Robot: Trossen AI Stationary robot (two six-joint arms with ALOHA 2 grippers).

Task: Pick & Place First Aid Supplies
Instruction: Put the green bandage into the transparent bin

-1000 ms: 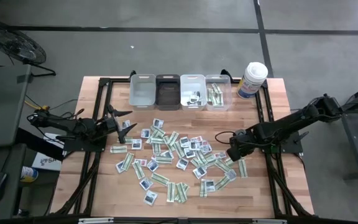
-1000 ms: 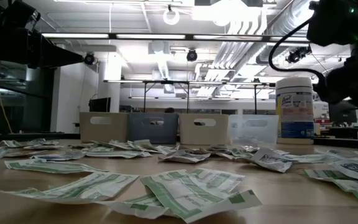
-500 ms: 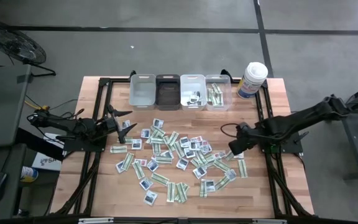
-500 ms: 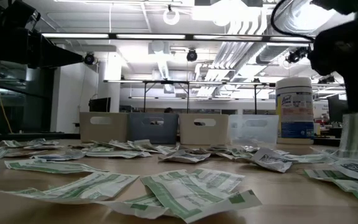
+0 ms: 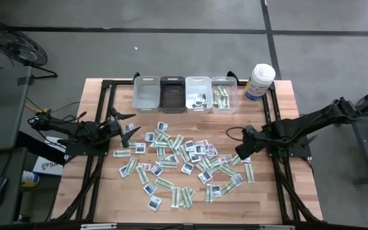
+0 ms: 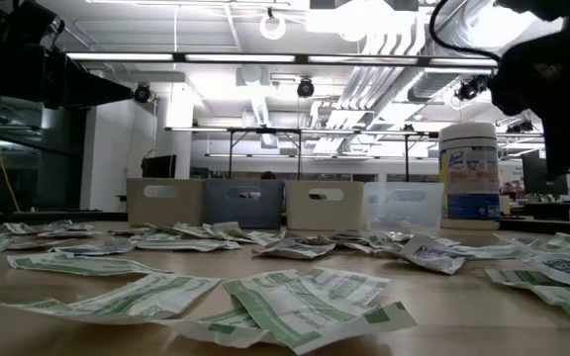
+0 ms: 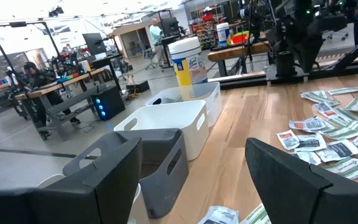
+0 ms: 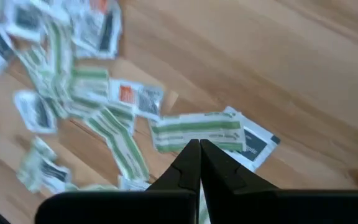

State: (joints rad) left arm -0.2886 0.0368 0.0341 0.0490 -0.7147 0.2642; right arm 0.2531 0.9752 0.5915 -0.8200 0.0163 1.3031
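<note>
Right gripper (image 5: 241, 151), fingers pressed shut with nothing visibly held, hovers at the three o'clock edge of the scattered green-and-white and white-and-blue flat paper packets (image 5: 177, 163). A narrow green-striped packet (image 8: 196, 132) lies just beyond its tips. Left gripper (image 5: 131, 126) waits with fingers spread at nine o'clock. Four small plastic bins (image 5: 185, 94) stand at twelve o'clock.

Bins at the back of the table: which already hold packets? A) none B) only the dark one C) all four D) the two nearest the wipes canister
D: in the high view the two bins nearest the canister hold packets; the dark bin and the far-left bin look empty.
</note>
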